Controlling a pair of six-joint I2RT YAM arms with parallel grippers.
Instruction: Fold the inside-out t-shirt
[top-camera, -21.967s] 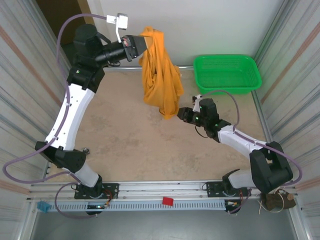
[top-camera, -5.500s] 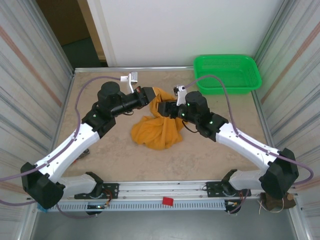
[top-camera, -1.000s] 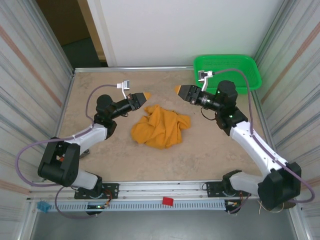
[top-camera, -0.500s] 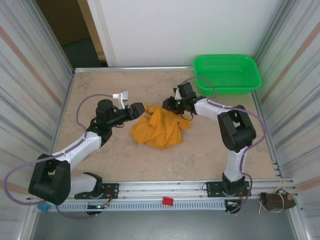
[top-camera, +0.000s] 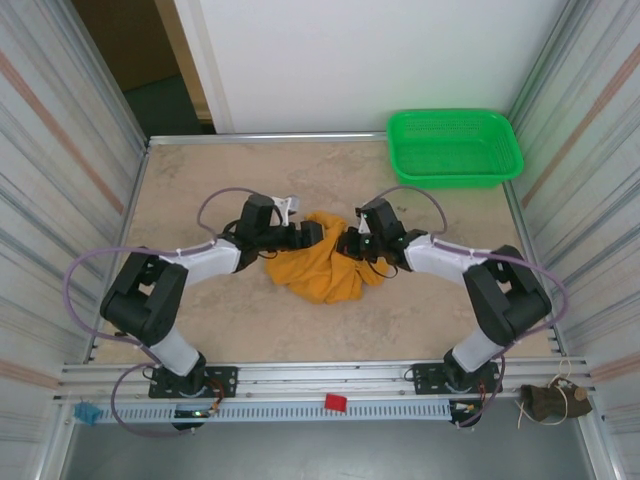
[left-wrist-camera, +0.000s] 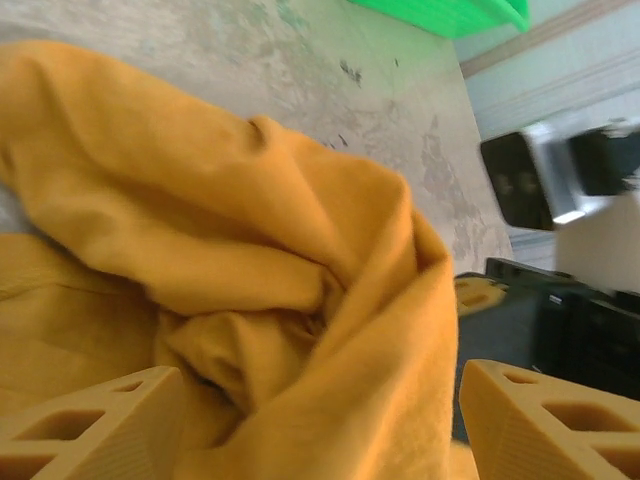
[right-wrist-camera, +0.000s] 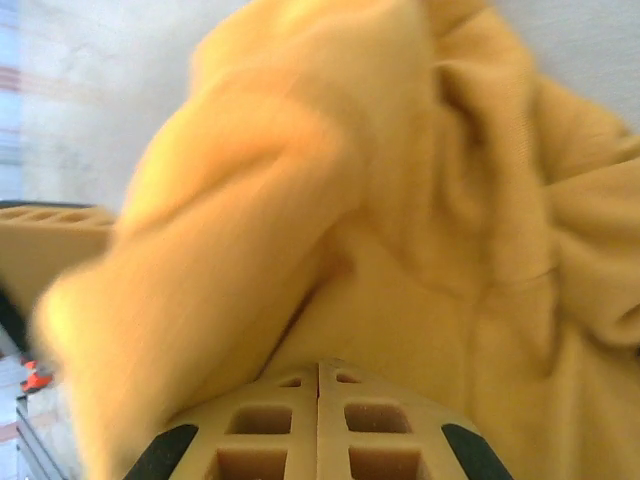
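crumpled t-shirt (top-camera: 318, 270) mid-frame on the bench (top-camera: 200, 180), a gripper at each upper corner
left gripper (top-camera: 311, 235) gapes wide around bunched cloth; right gripper (top-camera: 347, 243) is fully closed (pinching fabric? can't tell), heap just below both.

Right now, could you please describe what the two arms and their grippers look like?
Both arms have white link shells and black joints, each trailing a looping lilac cable. The left gripper and right gripper carry tan, blocky fingers with rectangular moulded pockets.
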